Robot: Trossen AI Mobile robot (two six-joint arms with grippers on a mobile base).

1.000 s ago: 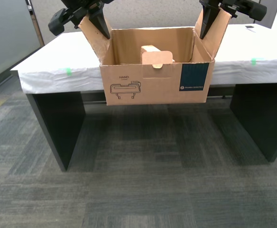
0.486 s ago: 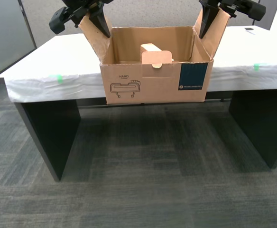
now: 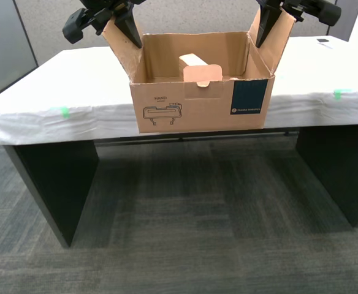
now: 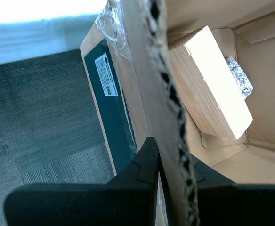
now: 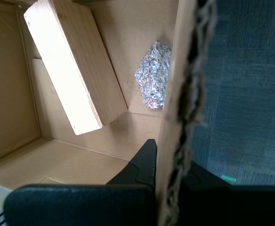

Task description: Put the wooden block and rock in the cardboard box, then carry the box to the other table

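- Since a second ago the whole exterior view has shifted: the other table (image 3: 75,73) fills more of it and its green tape marks (image 3: 61,111) sit farther out, so the camera has moved, while the cardboard box (image 3: 197,104) keeps its place in the frame.
- Exterior view: the box hangs clear of the carpet (image 3: 185,233), in front of the table's near edge, its floor lower than the tabletop. My first gripper (image 3: 127,27) pinches the flap at the exterior view's left, and my second gripper (image 3: 266,27) pinches the flap at the exterior view's right. The wooden block (image 3: 193,61) shows over the front wall.
- Second wrist view: my second gripper (image 4: 170,155) has its jaws clamped on the flap edge. The wooden block (image 4: 213,94) leans tilted inside the box (image 4: 137,84), with the rock (image 4: 238,80) just beside it.
- First wrist view: my first gripper (image 5: 173,157) has its jaws clamped on the other flap. The wooden block (image 5: 71,70) and the rock (image 5: 154,80) lie inside the box (image 5: 15,94).
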